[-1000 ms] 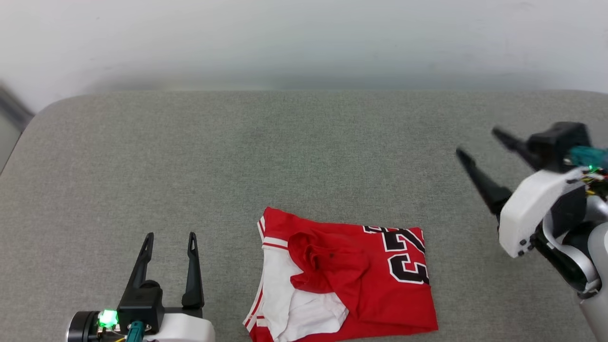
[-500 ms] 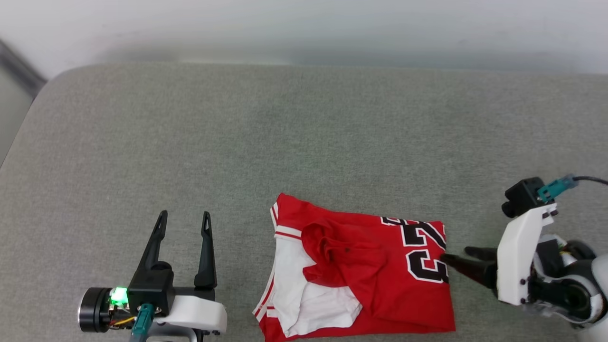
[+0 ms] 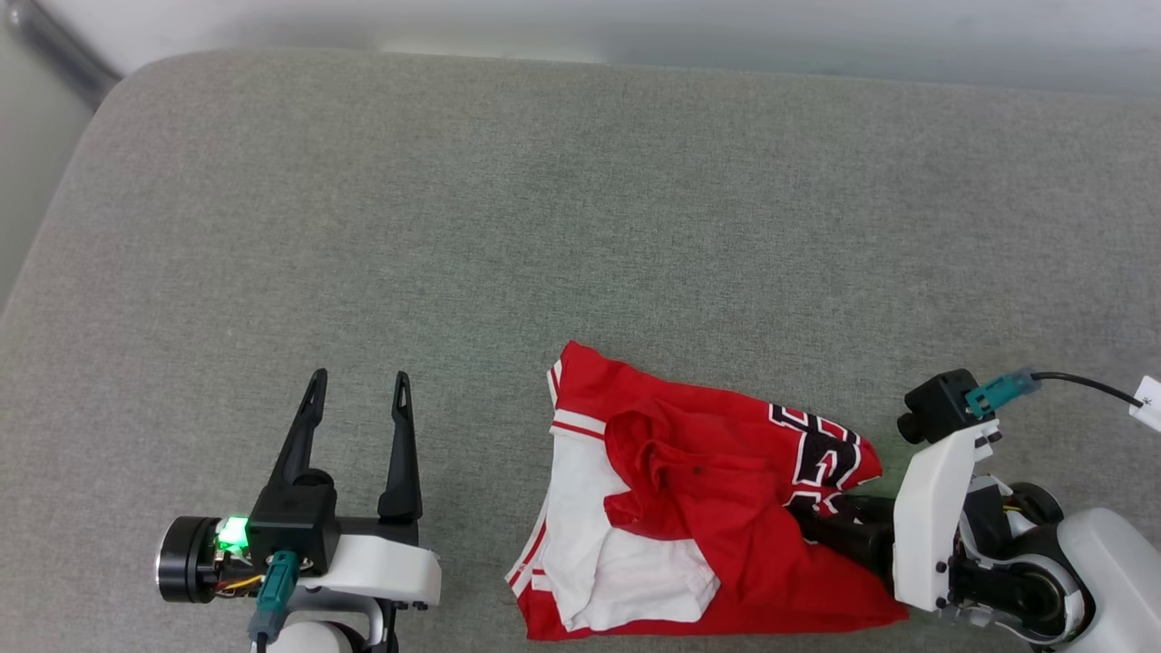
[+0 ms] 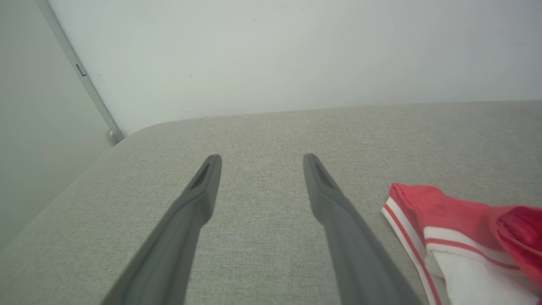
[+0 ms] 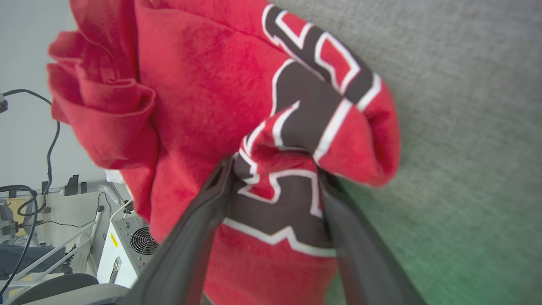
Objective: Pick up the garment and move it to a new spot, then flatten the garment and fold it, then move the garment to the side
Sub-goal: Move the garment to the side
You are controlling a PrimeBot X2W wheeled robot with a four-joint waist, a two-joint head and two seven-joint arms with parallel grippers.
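The garment is a red jersey with white trim and dark white-edged lettering, lying crumpled on the grey cushion at the lower middle. My right gripper lies low at its right edge, fingers pushed into the cloth. In the right wrist view the right gripper stands open, with the lettered part of the garment bunched between its fingers. My left gripper is held open above the cushion to the garment's left, apart from it. The left wrist view shows the left gripper with nothing between its fingers, and the garment's striped hem at the right.
The cushion stretches far back to a pale wall, and its rounded left corner drops off. A white box with a fan and cables sit beyond the cushion in the right wrist view.
The head view has tilted downward. My right gripper came down from the upper right and pushed into the garment's right edge, crumpling the lettering. The left gripper has stayed put.
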